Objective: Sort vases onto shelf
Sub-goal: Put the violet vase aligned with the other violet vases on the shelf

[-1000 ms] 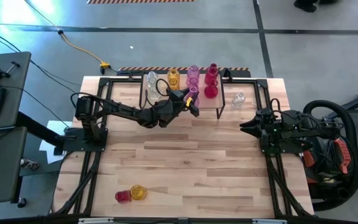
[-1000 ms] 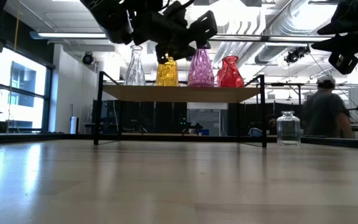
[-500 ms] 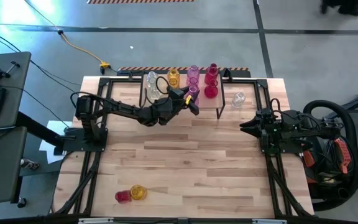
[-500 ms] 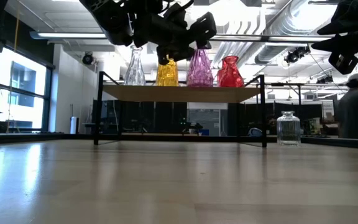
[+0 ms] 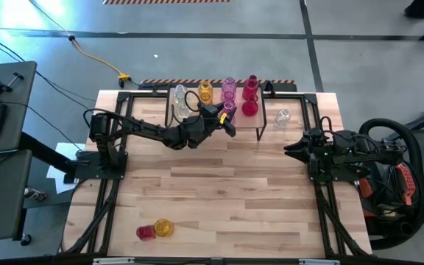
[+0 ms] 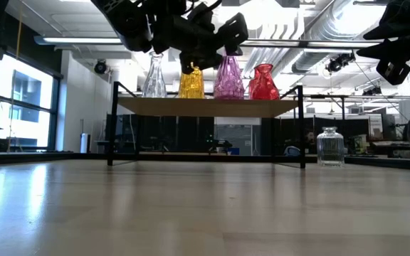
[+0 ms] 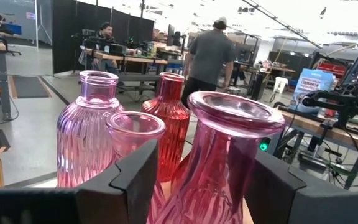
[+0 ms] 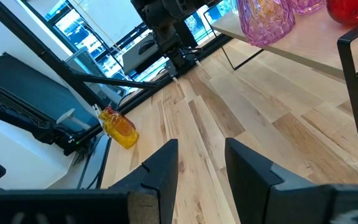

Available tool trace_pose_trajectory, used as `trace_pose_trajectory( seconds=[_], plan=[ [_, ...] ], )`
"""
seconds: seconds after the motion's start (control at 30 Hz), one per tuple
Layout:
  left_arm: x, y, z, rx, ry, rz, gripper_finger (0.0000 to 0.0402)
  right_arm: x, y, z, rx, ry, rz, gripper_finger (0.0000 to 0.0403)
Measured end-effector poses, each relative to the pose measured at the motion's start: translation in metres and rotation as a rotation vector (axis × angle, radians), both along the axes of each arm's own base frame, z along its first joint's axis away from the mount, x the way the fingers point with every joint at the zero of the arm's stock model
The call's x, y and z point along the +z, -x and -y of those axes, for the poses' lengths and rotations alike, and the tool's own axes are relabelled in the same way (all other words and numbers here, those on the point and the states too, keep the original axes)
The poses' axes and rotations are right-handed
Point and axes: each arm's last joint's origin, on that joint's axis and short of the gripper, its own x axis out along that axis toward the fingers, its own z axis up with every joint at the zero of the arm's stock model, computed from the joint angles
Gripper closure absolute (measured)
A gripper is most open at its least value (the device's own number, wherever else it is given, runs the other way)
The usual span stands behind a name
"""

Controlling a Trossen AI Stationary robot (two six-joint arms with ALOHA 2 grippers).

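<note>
Left gripper (image 5: 229, 121) — jaws spread around pink ribbed glass vase (image 7: 219, 168)
Vase upright on wooden black-legged shelf (image 5: 267, 110); right gripper (image 5: 291, 151) farther, jaws apart, empty.

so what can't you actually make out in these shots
- Left tool: its fingers flank the pink vase; left wrist view doesn't show whether they touch the glass.
- Shelf: high view, the left arm covers its front middle, so the vase's footing is hidden.
- Two vases near the table's front edge: high view, too small to tell upright from lying.
- Clear vase beside the shelf: base blurred in low view.
</note>
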Motion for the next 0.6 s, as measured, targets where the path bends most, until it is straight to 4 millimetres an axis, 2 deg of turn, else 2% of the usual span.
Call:
trace_pose_trajectory(
  seconds=[0.23, 0.6],
  plan=[
    [0.0005, 0.0001, 0.0000, 0.001, 0.000, 0.006, 0.0202, 0.0000, 0.0000, 0.0000, 0.000, 0.000, 0.000, 0.0289],
    [0.0006, 0.0001, 0.0000, 0.000, -0.001, 0.007, 0.0174, 0.0001, 0.0000, 0.0000, 0.000, 0.000, 0.000, 0.0289]
  ],
)
